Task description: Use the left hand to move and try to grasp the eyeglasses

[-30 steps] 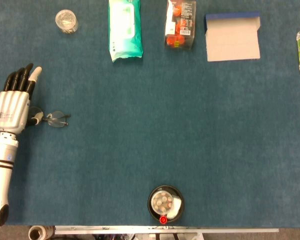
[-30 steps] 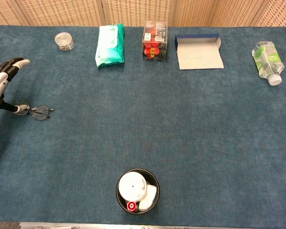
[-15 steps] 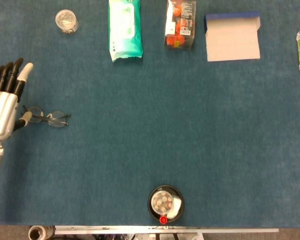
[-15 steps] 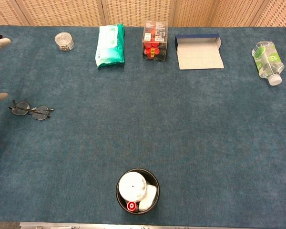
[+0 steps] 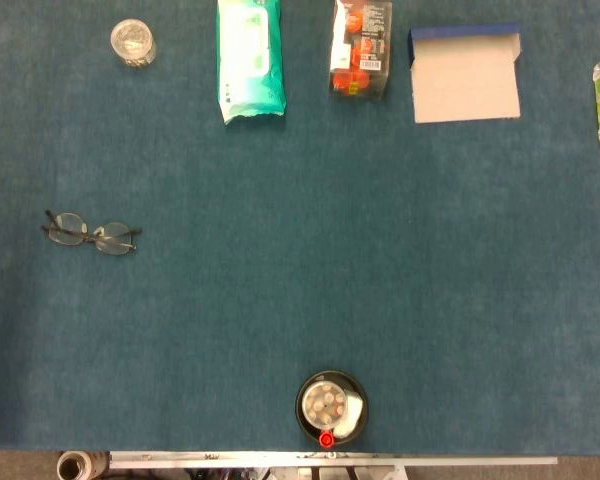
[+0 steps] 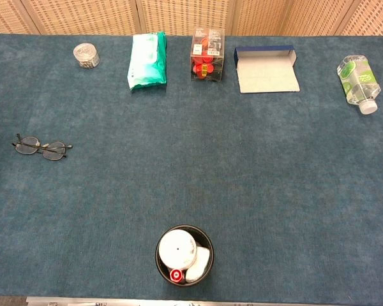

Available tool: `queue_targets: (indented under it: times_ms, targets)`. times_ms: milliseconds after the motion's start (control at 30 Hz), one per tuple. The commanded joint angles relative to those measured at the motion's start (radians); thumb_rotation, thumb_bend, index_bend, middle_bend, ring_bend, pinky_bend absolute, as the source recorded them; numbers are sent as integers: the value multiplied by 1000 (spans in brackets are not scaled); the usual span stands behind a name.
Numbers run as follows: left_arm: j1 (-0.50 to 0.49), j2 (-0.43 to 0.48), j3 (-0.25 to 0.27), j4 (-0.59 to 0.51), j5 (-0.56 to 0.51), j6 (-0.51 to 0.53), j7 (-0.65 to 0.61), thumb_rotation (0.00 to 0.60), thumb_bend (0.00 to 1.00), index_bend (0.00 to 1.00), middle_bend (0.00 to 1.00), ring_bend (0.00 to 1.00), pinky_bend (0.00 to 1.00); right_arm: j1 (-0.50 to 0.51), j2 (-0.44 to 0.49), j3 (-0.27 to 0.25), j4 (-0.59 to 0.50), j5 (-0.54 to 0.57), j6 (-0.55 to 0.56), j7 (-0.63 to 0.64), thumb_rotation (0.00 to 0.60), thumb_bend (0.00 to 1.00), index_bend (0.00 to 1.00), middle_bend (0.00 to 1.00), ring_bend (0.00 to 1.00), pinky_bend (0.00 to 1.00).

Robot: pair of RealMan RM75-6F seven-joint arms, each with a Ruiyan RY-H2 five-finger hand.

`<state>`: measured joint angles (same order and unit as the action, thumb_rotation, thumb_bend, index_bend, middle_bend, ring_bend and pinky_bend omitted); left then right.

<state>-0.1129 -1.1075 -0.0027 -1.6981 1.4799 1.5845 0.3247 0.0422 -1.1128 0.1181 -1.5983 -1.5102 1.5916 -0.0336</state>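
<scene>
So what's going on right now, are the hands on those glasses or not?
Both hands out of view. Thin dark-framed eyeglasses lying free on the blue felt table, nothing holding them. Nothing near them in the way.

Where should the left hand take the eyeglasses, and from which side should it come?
Probably pinch the bridge between the lenses of the eyeglasses, coming from above. They lie flat and alone on the blue cloth, so the thin frame offers little from the side. Neither hand is in view.
</scene>
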Motion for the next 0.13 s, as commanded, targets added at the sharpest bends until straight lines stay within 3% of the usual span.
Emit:
queue_targets:
  times_ms: [33, 133]
  targets:
    - [33, -5, -7, 38, 2, 41, -50, 600, 144, 61, 59, 0, 66, 11, -13, 10, 15, 28, -23, -20, 600, 654, 440, 436, 413, 550]
    - [37, 5, -20, 46, -33, 23, -71, 600, 144, 71, 68, 0, 67, 18, -19, 14, 22, 44, -41, -23, 600, 655, 440, 436, 413, 550]
